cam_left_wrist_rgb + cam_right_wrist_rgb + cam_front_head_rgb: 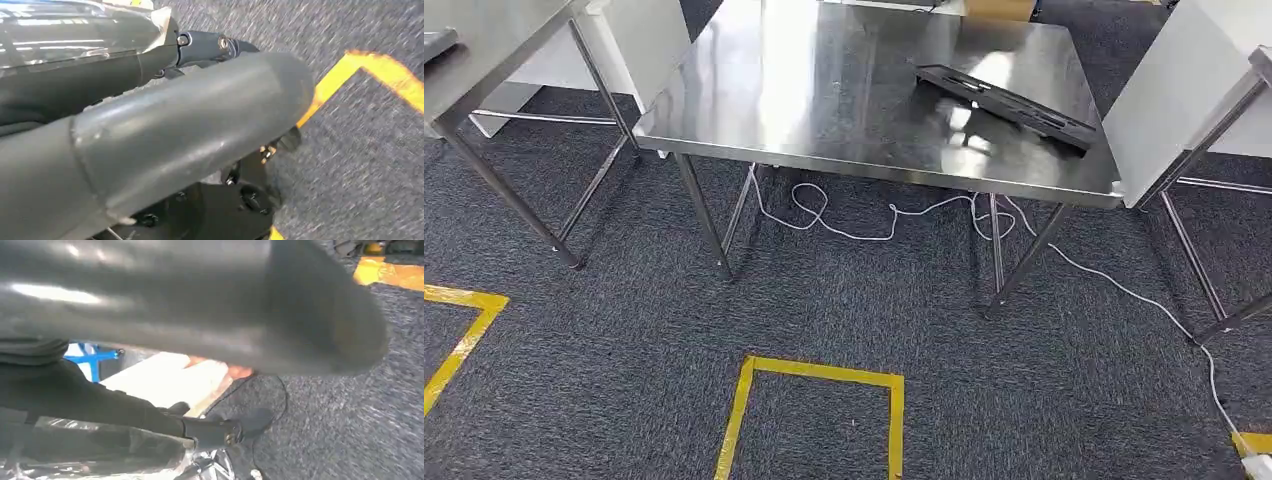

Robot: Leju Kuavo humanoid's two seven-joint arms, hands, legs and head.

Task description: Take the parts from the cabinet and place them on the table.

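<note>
**One part on the table, both arms hanging**

We take the steel table [824, 110] as our landmark. On its top, toward the right edge, lies a flat black part [1004, 98] with cut-out slots, one end seemingly propped a little off the surface. A white cable [874, 225] loops on the grey carpet beneath the table and trails away to the right, and a yellow tape outline [814, 405] marks the floor on the near side of the table. More steel-legged tables flank it on either side.

In the left wrist view we see the left hand [190, 135] as a thick grey thumb over darker fingers, above carpet and yellow tape; we cannot tell whether the fingers are spread or curled, though nothing shows between them. In the right wrist view the right hand [210, 305] is a blurred grey mass near the lens with a dark finger beneath it, and its state is likewise beyond what we can tell.

We judge that one part is delivered and the robot stands between trips, near the table and facing it. The cabinet lies outside these pictures, so the next move calls for turning away from the table, walking to the cabinet, and fetching another part, minding the cable underfoot.
</note>
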